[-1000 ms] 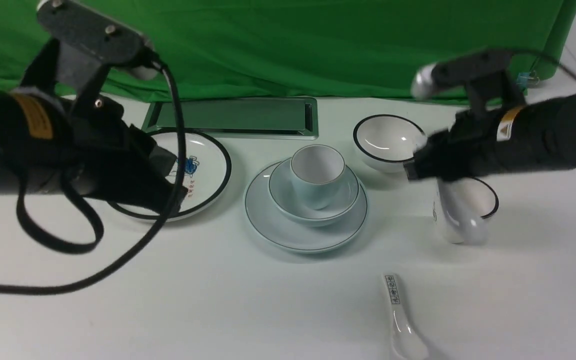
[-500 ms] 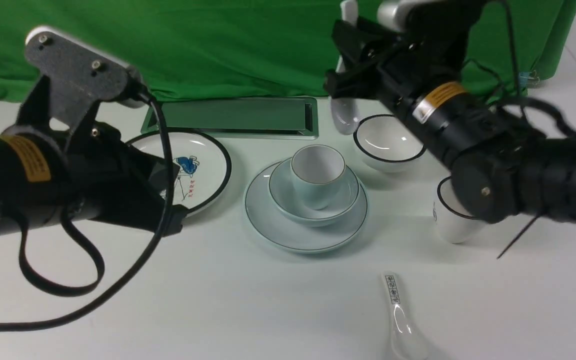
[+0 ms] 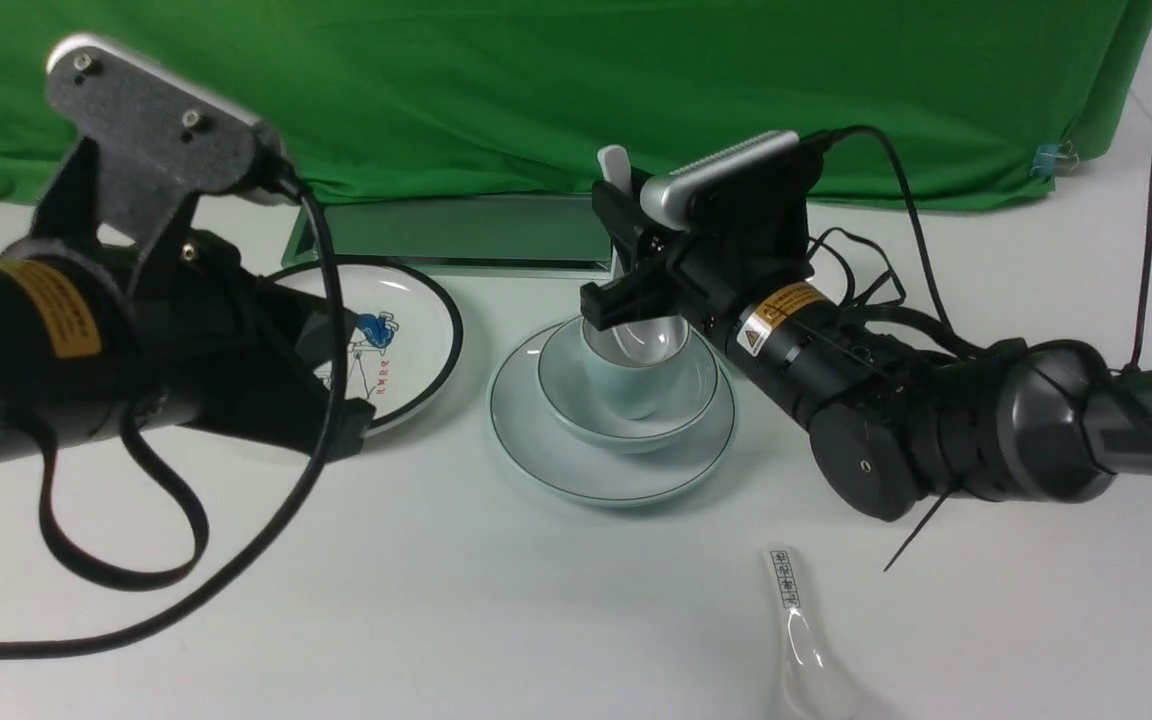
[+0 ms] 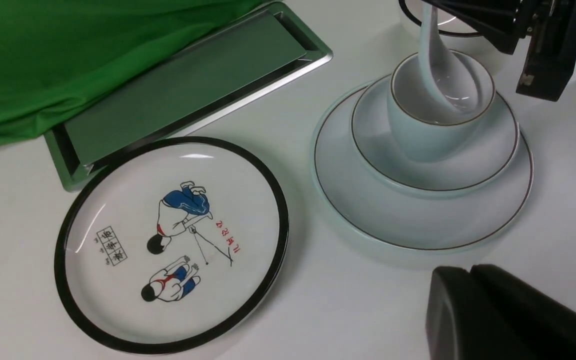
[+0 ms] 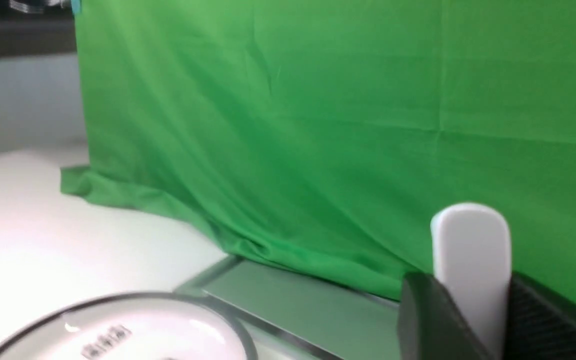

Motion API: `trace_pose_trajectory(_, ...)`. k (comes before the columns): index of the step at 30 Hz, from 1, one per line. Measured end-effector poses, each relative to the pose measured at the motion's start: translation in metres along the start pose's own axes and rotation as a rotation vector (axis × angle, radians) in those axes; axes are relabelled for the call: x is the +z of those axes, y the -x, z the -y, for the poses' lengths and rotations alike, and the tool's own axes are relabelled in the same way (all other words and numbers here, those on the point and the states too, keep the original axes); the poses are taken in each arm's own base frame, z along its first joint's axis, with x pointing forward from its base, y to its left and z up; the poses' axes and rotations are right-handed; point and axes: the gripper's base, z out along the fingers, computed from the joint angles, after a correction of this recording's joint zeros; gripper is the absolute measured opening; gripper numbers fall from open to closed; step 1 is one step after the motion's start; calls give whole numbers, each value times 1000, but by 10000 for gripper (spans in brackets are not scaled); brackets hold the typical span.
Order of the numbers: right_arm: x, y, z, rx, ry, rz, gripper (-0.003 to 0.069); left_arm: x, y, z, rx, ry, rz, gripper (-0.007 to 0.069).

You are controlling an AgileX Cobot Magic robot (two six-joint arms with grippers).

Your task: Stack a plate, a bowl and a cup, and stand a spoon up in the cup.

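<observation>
From the front, the stack is built: cup (image 3: pixel 626 392) in bowl (image 3: pixel 568 395) on plate (image 3: pixel 536 452). The right gripper (image 3: pixel 628 255) is clamped on the spoon (image 3: pixel 616 168), holding it steeply upright with its scoop down inside the cup, so the last step, standing the spoon, is in hand. The left gripper (image 3: pixel 331 400) hangs off to the side by the picture plate (image 3: pixel 416 335); it is fully shut, on nothing. The left wrist view shows the scoop low in the cup (whether it touches the bottom is hard to say). In the right wrist view the handle tip stands up between the two dark fingers (image 5: pixel 420 320), firmly pinched. The next move, I judge, calls for lowering until the scoop rests and the handle leans on the rim, then opening gently and lifting clear without tipping the cup.
</observation>
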Motion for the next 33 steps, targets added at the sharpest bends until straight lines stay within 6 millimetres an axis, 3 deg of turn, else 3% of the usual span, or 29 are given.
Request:
trace_pose_trajectory(7,0,-1,0,-29,0,-15,263,0,0,0,-22,1,1,-36)
trace_pose_trajectory(10,-1,3,0,-32,0,-17,268,-2,0,0,-38,2,4,-36)
trace_pose_trajectory(13,-8,26,2,-33,-2,-14,231,-12,-7,1,-50,3,14,-36)
trace_pose_trajectory(16,-29,76,5,-37,-5,-52,133,-34,-29,4,-57,6,34,-36)
trace_pose_trajectory(17,-30,79,6,-37,-5,-57,133,-36,-28,4,-57,7,43,-36)
trace_pose_trajectory(20,-63,123,9,-40,-5,-157,36,-60,-57,8,-67,11,81,-36)
trace_pose_trajectory(24,-112,159,11,-75,-2,-256,11,-90,-86,12,-81,22,177,-36)
trace_pose_trajectory(28,-165,173,10,-112,-2,-237,11,-115,-107,15,-86,36,302,-36)
trace_pose_trajectory(33,-227,173,8,-118,-12,-164,11,-135,-119,17,-87,48,401,-36)
